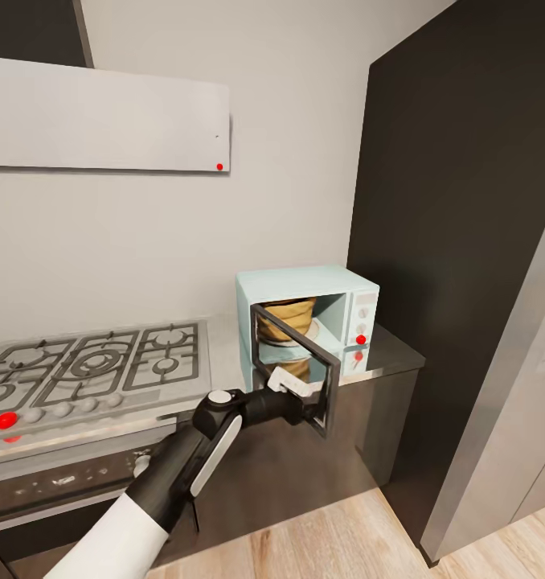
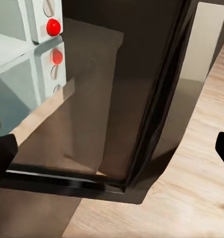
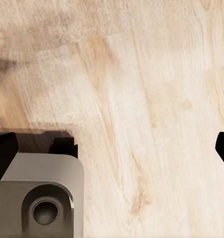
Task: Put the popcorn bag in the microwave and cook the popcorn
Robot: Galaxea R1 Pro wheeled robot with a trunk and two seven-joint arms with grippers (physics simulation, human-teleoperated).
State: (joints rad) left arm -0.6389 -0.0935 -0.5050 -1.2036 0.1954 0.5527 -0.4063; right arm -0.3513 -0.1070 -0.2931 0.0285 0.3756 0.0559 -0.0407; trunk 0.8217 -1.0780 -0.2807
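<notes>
Reaching forward from the bottom of the head view, the white-and-black left arm stretches out to the dark-glass, grey-framed microwave door (image 1: 301,368), which hangs partly open. Its left gripper (image 1: 309,402) sits right at the door's lower edge, and in the left wrist view the two black fingertips (image 2: 3,153) stand wide apart with the door's dark frame between them, gripping nothing. Behind that door, the tan-orange burlap-like popcorn bag (image 1: 288,318) stands upright inside the pale mint-blue box microwave (image 1: 337,289), a red indicator light (image 1: 360,339) glowing on its control panel. That microwave rests on the smooth grey stainless-steel countertop (image 1: 393,354), just beside the gas hob with grey grates (image 1: 96,362). Over in the right wrist view, the right gripper (image 3: 112,148) hangs above pale wooden floor (image 3: 141,99), its fingertips spread wide, empty.
</notes>
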